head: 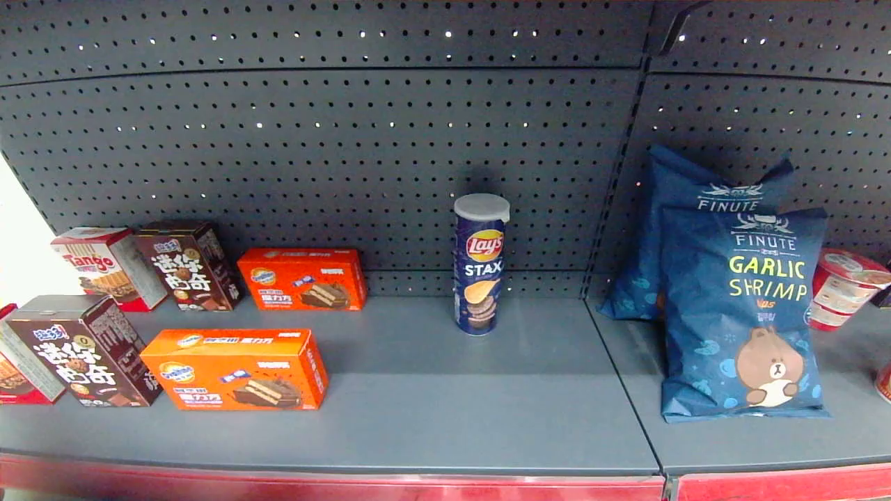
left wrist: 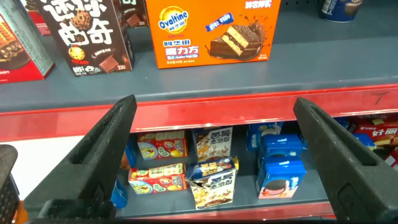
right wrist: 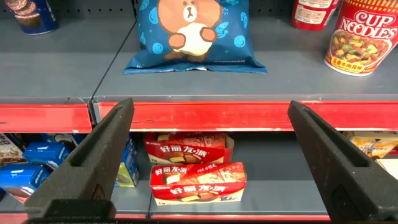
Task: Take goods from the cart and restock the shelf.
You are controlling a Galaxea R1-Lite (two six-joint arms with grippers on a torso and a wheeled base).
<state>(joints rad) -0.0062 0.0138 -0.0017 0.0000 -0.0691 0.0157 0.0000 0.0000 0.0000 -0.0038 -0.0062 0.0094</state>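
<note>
wide-set jaws of left gripper [left wrist: 216, 102], orange box [left wrist: 212, 31] well beyond

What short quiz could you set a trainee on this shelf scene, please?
1. True or false: the chip can stands upright on the shelf.
2. In the head view, which goods sit to the right of the can? A bottled water; B blue shrimp-snack bags; C canned soup.
3. Fill in: the fingers of the left gripper and the right gripper are both ____.
Key: 1 true; 2 B; 3 open.
</note>
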